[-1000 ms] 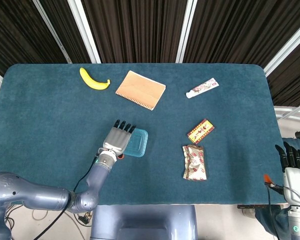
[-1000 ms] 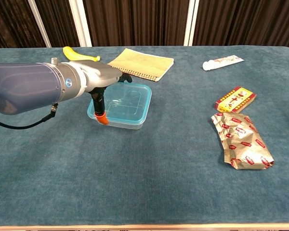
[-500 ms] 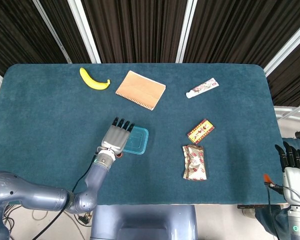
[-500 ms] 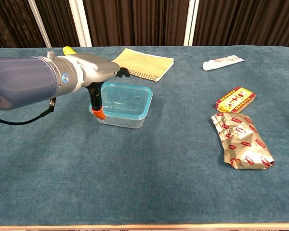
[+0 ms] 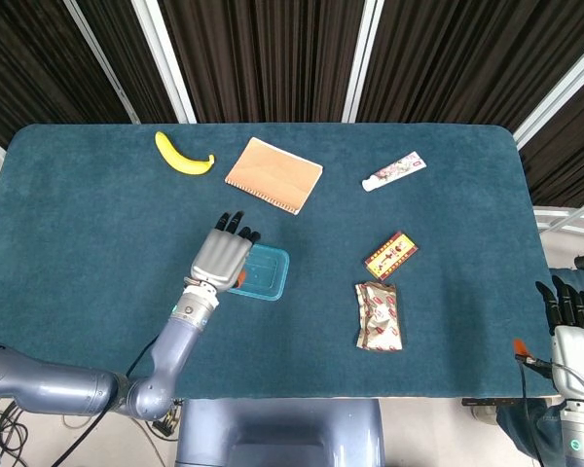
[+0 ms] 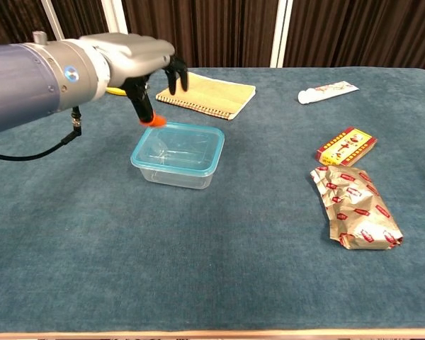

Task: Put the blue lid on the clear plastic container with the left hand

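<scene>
With blue lid [image 6: 178, 146] seated on clear plastic container [image 6: 171, 172] | left hand [image 6: 143, 59] released, above | lift straight clear, avoid snagging rim.

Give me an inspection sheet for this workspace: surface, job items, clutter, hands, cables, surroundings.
Surface: table covered in dark teal cloth, flat.
Job's things: clear plastic container with the blue lid already seated on it, upright near table centre.
Clutter: banana, notebook and tube along the far side; small red box and foil snack packet to the right of the container.
Hands: left hand above the container's left edge, holding nothing, fingers apart; right hand off the table at the right edge, its state unclear.
Cables: black cable hangs from the left arm.
Surroundings: dark slatted panels with white bars behind the table.
</scene>
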You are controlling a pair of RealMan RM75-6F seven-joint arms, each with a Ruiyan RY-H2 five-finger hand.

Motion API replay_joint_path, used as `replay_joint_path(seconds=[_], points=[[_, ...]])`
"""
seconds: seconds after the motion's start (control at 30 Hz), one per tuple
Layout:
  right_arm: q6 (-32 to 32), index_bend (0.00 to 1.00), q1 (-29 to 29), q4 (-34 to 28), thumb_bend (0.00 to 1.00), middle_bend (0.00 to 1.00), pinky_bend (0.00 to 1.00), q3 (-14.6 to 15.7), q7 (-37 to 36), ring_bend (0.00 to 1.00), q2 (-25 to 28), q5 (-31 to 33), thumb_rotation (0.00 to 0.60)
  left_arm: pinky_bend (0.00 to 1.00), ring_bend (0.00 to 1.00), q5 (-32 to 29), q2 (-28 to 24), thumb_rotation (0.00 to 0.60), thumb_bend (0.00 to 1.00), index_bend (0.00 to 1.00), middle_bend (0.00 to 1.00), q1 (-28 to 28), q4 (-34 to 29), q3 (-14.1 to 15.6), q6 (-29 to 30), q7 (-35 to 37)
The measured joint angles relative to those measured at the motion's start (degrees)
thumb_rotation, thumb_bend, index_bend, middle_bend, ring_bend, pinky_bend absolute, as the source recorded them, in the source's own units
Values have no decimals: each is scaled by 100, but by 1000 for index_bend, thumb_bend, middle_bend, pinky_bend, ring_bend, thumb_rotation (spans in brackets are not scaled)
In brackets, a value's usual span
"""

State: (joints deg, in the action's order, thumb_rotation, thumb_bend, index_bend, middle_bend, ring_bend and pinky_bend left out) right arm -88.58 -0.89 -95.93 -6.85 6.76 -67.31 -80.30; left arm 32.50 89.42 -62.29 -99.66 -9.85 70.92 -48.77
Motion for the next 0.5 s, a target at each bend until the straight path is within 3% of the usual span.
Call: replay_joint_path(seconds=[0.23, 0.5], points=[[19, 102, 0, -16, 294, 29, 0, -9, -7, 35, -6, 42, 600, 211, 157, 312, 207, 600, 429, 589, 496, 190, 477, 12, -34, 310], [37, 102, 3, -41, 294, 29, 0, -18, -40, 35, 11, 75, 600, 255, 247, 486, 489, 600, 491, 651, 578, 256, 867, -19, -50, 365]])
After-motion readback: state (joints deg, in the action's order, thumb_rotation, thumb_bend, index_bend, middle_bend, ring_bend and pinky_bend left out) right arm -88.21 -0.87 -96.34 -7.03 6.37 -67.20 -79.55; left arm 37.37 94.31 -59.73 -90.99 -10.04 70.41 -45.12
